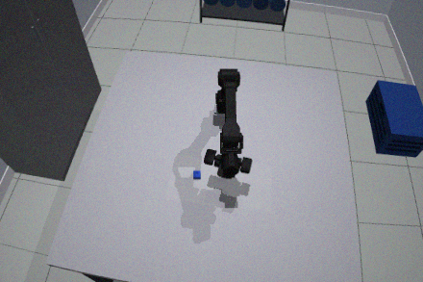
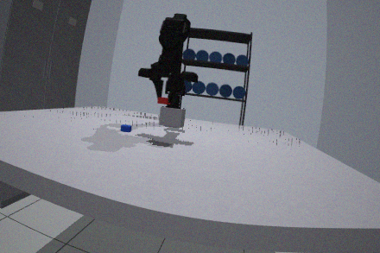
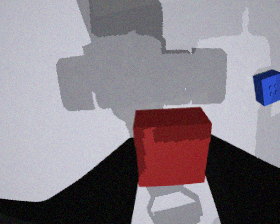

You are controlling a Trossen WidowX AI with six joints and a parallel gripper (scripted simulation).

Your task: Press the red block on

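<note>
Pinched in the partly closed hand [image 2: 163,98] [image 3: 172,157], the boxy red block [image 2: 162,100] [image 3: 173,155] looks smooth.

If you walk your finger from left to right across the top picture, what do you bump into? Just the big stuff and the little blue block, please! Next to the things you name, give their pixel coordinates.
Tall dark cabinet [image 1: 43,75] → little blue block [image 1: 197,175] [image 2: 126,129] [image 3: 269,88] → black robot arm [image 1: 231,109] [image 2: 172,50] → big blue box [image 1: 396,114]

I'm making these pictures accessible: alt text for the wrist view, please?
A red block is held between the black fingers of the pincer, above a pale tabletop crossed by grey shadows. A small blue block sits at the far right.
</note>
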